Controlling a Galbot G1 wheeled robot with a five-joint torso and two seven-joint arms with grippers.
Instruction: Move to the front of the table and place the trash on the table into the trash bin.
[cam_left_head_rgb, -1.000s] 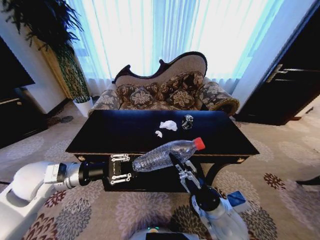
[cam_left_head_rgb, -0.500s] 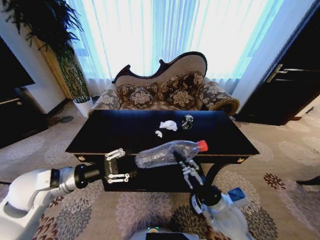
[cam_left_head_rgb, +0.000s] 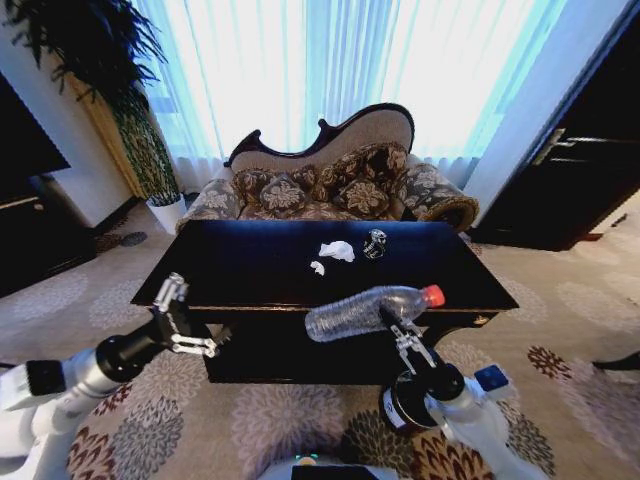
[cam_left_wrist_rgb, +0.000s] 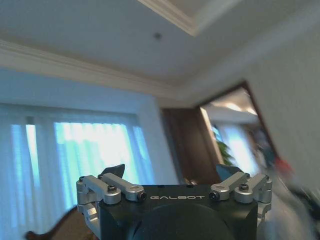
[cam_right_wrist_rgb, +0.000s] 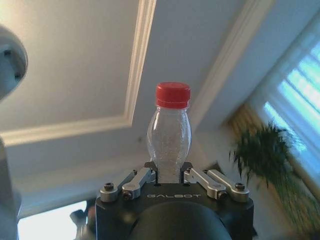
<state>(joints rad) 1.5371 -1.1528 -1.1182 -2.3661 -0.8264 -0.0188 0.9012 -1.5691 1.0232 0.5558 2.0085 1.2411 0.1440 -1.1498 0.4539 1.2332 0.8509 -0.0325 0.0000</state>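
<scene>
- Right gripper (cam_left_head_rgb: 398, 324) clamped on the clear bottle (cam_left_head_rgb: 372, 311) around mid-body, held sideways in head view, red cap (cam_left_head_rgb: 433, 295) pointing to robot's right, just in front of table's front edge
- Right wrist view: same bottle (cam_right_wrist_rgb: 169, 138) pinched between both fingers (cam_right_wrist_rgb: 186, 170), cap end sticking out past the gripper toward the ceiling
- Left gripper (cam_left_head_rgb: 182, 318) spread wide, nothing in it, off by the table's (cam_left_head_rgb: 240, 270) front left corner, well apart from the bottle
- Left wrist view: fingertips (cam_left_wrist_rgb: 114, 170) far apart w/ empty gap, curtains and a dark door behind
- Still on the tabletop: two white paper balls, bigger one (cam_left_head_rgb: 337, 250) and small one (cam_left_head_rgb: 317, 267) just beside it, plus small dark shiny item (cam_left_head_rgb: 374, 243) near the back edge, right of the bigger ball
- Trash bin (cam_left_head_rgb: 403, 404): dark round thing w/ pale label on the carpet, right under the right arm, mostly hidden by it
- Patterned sofa (cam_left_head_rgb: 330, 185) right behind the table, potted plant (cam_left_head_rgb: 140, 140) by the curtain at left
</scene>
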